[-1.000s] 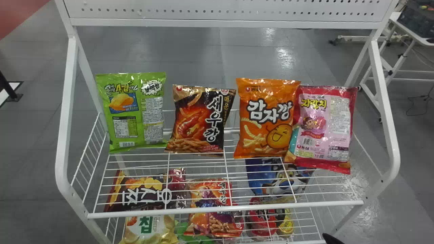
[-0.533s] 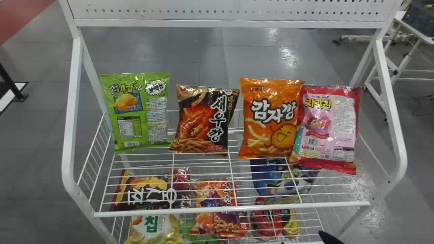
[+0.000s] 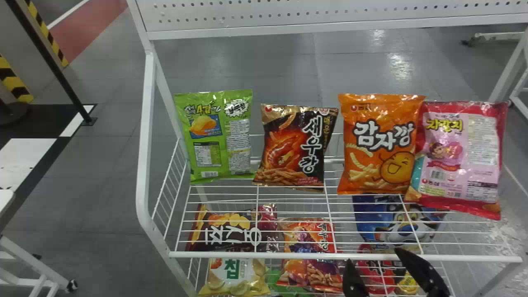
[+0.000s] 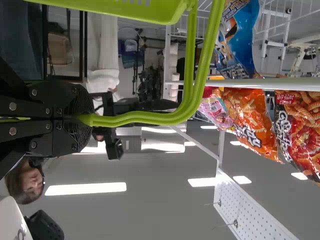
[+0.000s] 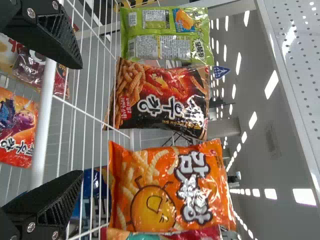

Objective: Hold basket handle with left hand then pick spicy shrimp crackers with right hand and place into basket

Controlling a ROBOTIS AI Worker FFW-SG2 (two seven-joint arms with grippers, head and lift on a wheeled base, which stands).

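In the head view the spicy shrimp crackers [image 3: 291, 148], a black and red bag, lean upright on the upper wire shelf between a green and an orange bag. My right gripper [image 3: 381, 270] is at the shelf's front rail, nearer than the bag and to its right. The right wrist view has the right gripper [image 5: 77, 120] open with its fingers wide apart, the cracker bag [image 5: 160, 100] beyond them. In the left wrist view my left gripper [image 4: 84, 120] is shut on the light green handle [image 4: 197, 82] of the basket [image 4: 110, 7].
An orange bag [image 3: 377, 144] and a pink bag [image 3: 464, 161] stand right of the crackers, a green bag [image 3: 216, 136] left. The white front rail [image 3: 288, 255] crosses before them. More snacks, such as a red bag [image 3: 309, 251], lie on the lower shelf.
The shelf and its bags have shifted right in the head view. Two right gripper fingers now rise at the bottom, where mostly one dark tip showed before.
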